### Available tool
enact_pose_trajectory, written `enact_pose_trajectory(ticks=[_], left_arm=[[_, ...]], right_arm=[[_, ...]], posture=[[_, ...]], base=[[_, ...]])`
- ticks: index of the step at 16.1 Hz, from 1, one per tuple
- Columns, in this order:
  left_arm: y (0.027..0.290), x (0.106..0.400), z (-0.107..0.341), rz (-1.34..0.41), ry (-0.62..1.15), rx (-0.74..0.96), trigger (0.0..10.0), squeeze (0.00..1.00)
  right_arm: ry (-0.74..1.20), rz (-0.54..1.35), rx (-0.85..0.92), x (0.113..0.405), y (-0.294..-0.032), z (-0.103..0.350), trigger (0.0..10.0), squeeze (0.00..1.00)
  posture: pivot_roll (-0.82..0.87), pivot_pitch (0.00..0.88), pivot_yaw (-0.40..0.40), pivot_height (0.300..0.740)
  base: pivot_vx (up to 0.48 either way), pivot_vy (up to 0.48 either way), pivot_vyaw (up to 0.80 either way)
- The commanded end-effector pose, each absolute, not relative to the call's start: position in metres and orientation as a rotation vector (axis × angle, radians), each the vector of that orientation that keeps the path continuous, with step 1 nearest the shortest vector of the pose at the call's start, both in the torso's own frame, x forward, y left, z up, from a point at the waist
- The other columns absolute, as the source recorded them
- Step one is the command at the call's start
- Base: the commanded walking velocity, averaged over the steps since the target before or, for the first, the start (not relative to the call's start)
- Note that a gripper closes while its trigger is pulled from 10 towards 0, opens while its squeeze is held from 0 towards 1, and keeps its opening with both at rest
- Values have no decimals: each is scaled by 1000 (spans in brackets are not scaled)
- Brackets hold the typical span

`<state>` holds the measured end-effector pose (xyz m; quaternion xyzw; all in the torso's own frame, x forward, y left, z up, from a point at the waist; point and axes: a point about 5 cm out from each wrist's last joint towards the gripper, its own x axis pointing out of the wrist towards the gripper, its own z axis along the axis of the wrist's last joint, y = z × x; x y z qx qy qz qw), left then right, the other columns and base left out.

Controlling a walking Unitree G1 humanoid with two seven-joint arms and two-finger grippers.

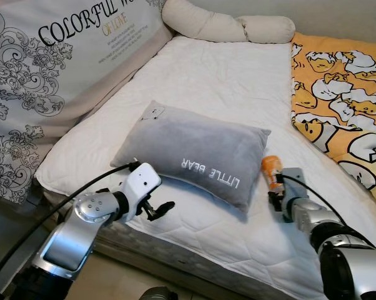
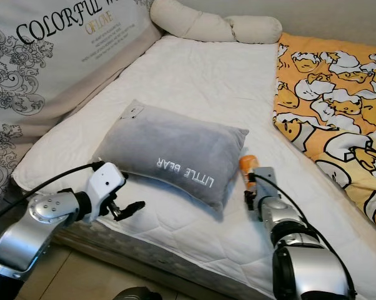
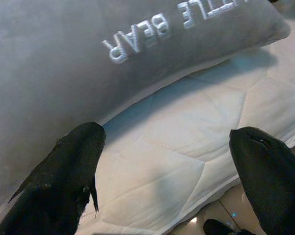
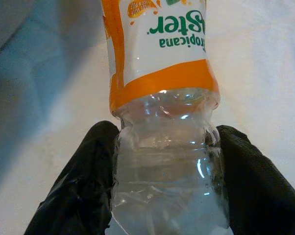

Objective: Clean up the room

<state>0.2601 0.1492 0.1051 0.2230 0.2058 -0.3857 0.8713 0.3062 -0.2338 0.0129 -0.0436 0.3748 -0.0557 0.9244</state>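
A grey "LITTLE BEAR" pillow (image 1: 194,153) lies across the middle of the white mattress (image 1: 219,75). My left gripper (image 1: 160,209) is open just in front of the pillow's near left corner, its black fingers (image 3: 64,181) hovering over the mattress edge. To the right of the pillow, my right gripper (image 1: 277,199) is shut on a clear plastic bottle (image 4: 162,142) with an orange and white label. The bottle's orange end (image 1: 270,165) sticks up beside the pillow's right corner. Both black pads (image 4: 84,186) squeeze the bottle's clear body.
A patterned "COLORFUL" cushion (image 1: 50,69) leans along the bed's left side. A cream bolster (image 1: 225,25) lies at the head. A yellow cartoon blanket (image 1: 344,100) covers the right side. Floor (image 3: 226,210) shows below the mattress edge.
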Motion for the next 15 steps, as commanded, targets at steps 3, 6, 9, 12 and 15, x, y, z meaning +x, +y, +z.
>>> enact_pose_trajectory(ticks=[3, 6, 9, 12, 15], left_arm=[[151, 263, 105, -770, 421, 468, 10000, 0], [156, 267, 107, -558, 337, 453, 10000, 0], [153, 266, 114, -396, 248, 343, 10000, 0], [151, 274, 118, -214, 140, 324, 10000, 0], [160, 280, 126, -93, 115, 211, 10000, 0]], right_arm=[[649, -264, -9, 306, -257, 22, 0, 0], [199, -372, 25, 325, -276, 76, 10000, 0], [-64, -98, -51, 327, -233, 118, 10000, 0], [-116, 167, -19, 309, -169, 133, 10000, 0], [-51, 171, -34, 291, -157, 123, 10000, 0]], posture=[[148, 0, 69, 740], [103, 0, 96, 740], [74, 0, 89, 740], [72, 0, 64, 740], [52, 0, 75, 740]], base=[[0, 0, 0], [0, 0, 0], [0, 0, 175], [0, 0, 800], [0, 0, 771]])
